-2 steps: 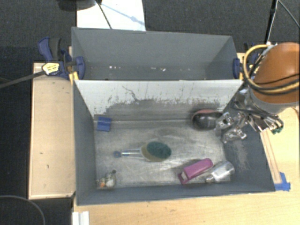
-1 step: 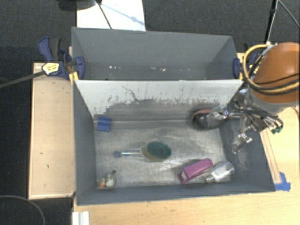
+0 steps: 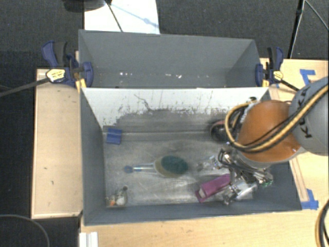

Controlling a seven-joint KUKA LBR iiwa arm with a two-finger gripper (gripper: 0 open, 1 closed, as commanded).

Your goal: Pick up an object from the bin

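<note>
Entry: my gripper [image 3: 235, 188] is low in the bin's [image 3: 154, 115] front right corner, under the orange wrist cover. From this angle I cannot tell whether it is apart or together.

Nearest thing: one magenta oblong piece [image 3: 211, 187], flat on the floor. Its long axis runs from lower left up to the right. The right end is at my gripper, possibly touching it; the left end points toward the bin's front wall.

Count of the rest:
- one brush [image 3: 165, 166], green round head, pale blue handle pointing left, mid-floor
- one small blue block [image 3: 113, 136], back left
- one small mixed-colour item [image 3: 118, 199], front left corner
- one dark rounded thing [image 3: 218, 131], beside the cover
</note>
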